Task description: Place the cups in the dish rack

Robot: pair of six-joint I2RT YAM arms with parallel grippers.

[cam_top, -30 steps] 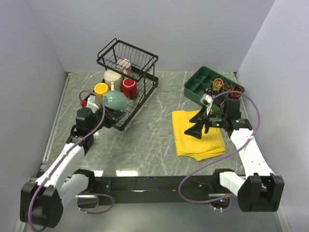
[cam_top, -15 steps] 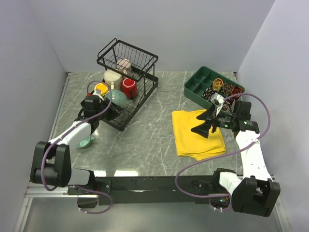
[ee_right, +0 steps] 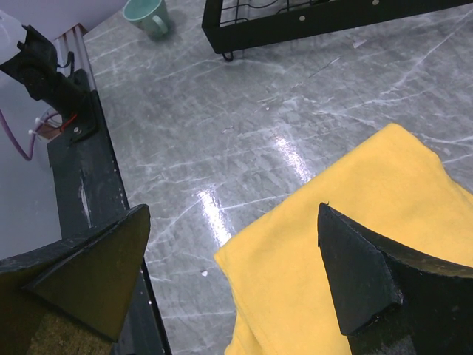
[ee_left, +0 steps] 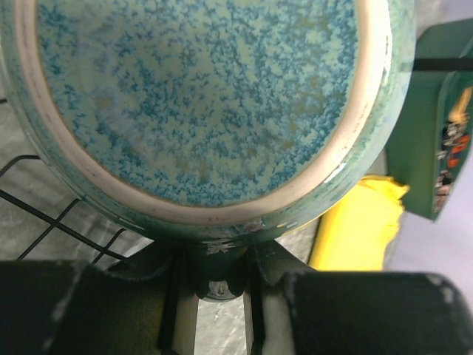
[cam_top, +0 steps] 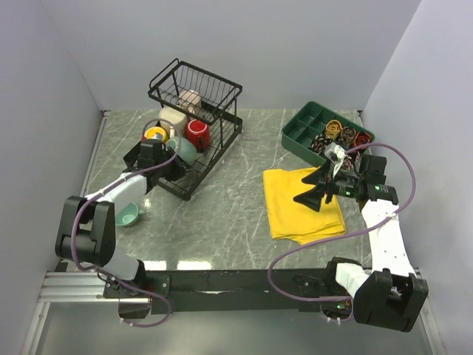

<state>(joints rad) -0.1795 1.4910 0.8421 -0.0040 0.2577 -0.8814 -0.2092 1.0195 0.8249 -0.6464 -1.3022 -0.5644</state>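
From above: shows a teal mug (cam_top: 183, 150) at the near left corner of the black wire dish rack (cam_top: 214, 148), on the lower tier, tipped so its rounded side faces up; points its long axis roughly along the left arm, away from the wrist and into the rack. Puts the left gripper (cam_top: 170, 159) right against the near side of that mug; hides how the jaws stand from this height. Counts four more in the rack: a yellow mug (cam_top: 155, 134), a cream mug (cam_top: 173, 117) and a red mug (cam_top: 197, 134) on the lower tier, a beige mug (cam_top: 191, 99) in the upper basket; leaves a green mug (cam_top: 131, 214) out on the table (cam_top: 236, 214) beside the left arm. Holds the right gripper (cam_top: 309, 191) above a yellow cloth (cam_top: 295, 218), near a green tray (cam_top: 310, 122).

Left wrist: fills most of the view with the speckled base of the teal mug (ee_left: 207, 111), ringed in pale bare clay and turned flat toward the camera; keeps the mouth out of sight on the far side. Pinches the left gripper (ee_left: 222, 259) narrowly on a small part at the mug's lower edge; cannot tell whether handle or rim. Catches wires of the dish rack (ee_left: 44, 214) at lower left; the yellow cloth (ee_left: 362, 229) and the green tray (ee_left: 436, 140) at right.

Right wrist: spreads the right gripper (ee_right: 233, 222) wide, with nothing between the fingers (ee_right: 81, 266); hangs over the edge of the yellow cloth (ee_right: 355, 185) and the bare table (ee_right: 222, 111). Shows the green mug (ee_right: 148, 15) standing at top left, well apart; the dish rack (ee_right: 310, 18) along the top edge.
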